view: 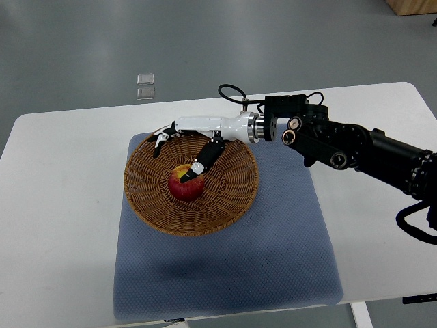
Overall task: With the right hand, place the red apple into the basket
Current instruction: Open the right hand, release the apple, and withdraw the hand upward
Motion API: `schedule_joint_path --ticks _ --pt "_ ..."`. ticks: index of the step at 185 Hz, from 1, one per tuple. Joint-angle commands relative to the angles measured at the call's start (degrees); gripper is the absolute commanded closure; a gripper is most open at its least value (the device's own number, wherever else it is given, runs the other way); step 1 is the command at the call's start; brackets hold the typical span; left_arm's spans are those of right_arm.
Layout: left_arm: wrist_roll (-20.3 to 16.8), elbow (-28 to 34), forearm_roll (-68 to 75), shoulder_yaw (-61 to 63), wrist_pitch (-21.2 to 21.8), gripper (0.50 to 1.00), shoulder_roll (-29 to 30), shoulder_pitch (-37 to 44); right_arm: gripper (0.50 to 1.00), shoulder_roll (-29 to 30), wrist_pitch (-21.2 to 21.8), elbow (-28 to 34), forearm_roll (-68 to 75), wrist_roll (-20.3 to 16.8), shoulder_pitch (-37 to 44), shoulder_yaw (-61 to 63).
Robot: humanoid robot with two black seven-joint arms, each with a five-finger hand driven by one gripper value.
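Note:
A red apple [186, 186] with a yellowish patch lies in the middle of the round wicker basket [156, 208]. My right hand [180, 154] reaches in from the right over the basket's far half. Its white fingers [164, 137] stretch out toward the basket's far left rim, away from the apple. The black-tipped thumb [199, 168] points down, and its tip is over the middle of the apple. The hand is open and does not enclose the fruit. The left arm does not show.
The basket sits on a blue-grey mat [273, 253] laid on a white table [61, 205]. My black forearm [355, 147] crosses the table's right side. Two small clear items [145, 85] lie on the grey floor beyond the far edge.

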Motion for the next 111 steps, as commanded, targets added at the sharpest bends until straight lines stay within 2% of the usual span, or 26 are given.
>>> schedule_joint_path --ticks 1,2,4,16,26,27,29,39,47,48,70,81,82,88,111 --pt "0.0 0.0 0.0 0.0 0.0 0.5 0.0 0.0 0.585 -0.8 2.2 -0.3 4.5 -1.8 -0.3 4.5" --pt "0.0 0.0 -0.1 0.0 0.0 0.5 0.0 0.1 0.587 -1.0 1.9 -0.8 8.4 -4.2 -1.2 7.0" --pt "0.0 0.0 0.0 0.0 0.0 0.5 0.0 0.1 0.587 -1.0 1.7 -1.0 9.4 -4.6 -1.5 7.6" --pt "0.0 0.0 0.0 0.0 0.0 0.5 0.0 0.1 0.591 -2.0 0.0 -2.9 14.6 -6.5 -3.8 9.5" --pt "0.0 0.0 0.0 0.0 0.0 0.5 0.0 0.1 0.591 -2.0 0.0 -2.9 14.6 -6.5 -3.8 9.5" --pt "0.0 0.0 -0.1 0.0 0.0 0.5 0.0 0.0 0.595 -2.9 -2.9 -5.2 18.5 -8.0 -4.9 10.5" --pt "0.0 0.0 0.0 0.0 0.0 0.5 0.0 0.0 0.595 -3.0 -3.6 -5.6 19.3 -8.4 -5.1 10.6" --pt "0.0 -0.1 0.0 0.0 0.0 0.5 0.0 0.0 0.595 -3.1 -6.5 -7.8 23.0 -9.4 -6.1 10.6" --pt "0.0 -0.1 0.0 0.0 0.0 0.5 0.0 0.0 0.595 -3.1 -6.5 -7.8 23.0 -9.4 -6.1 10.6" --pt "0.0 -0.2 0.0 -0.1 0.0 0.5 0.0 0.0 0.595 -3.3 -8.9 -10.1 26.8 -9.6 -7.2 10.6" --pt "0.0 -0.3 0.0 -0.2 -0.1 0.5 0.0 0.0 0.593 -3.7 -15.4 -15.3 36.3 -12.3 -9.9 10.6" --pt "0.0 -0.3 -0.1 -0.2 0.0 0.5 0.0 0.0 0.593 -3.7 -15.9 -15.6 37.0 -12.5 -10.2 10.6" --pt "0.0 -0.2 0.0 -0.2 0.0 0.5 0.0 0.0 0.593 -3.8 -18.4 -16.3 39.8 -13.3 -11.4 10.6" --pt "0.0 -0.1 0.0 -0.2 0.0 0.5 0.0 0.0 0.589 -3.8 -20.8 -16.5 41.7 -13.8 -12.6 10.6" --pt "0.0 -0.1 -0.1 -0.2 -0.1 0.5 0.0 0.0 0.583 -3.7 -26.5 -16.4 43.1 -13.4 -15.4 10.6"
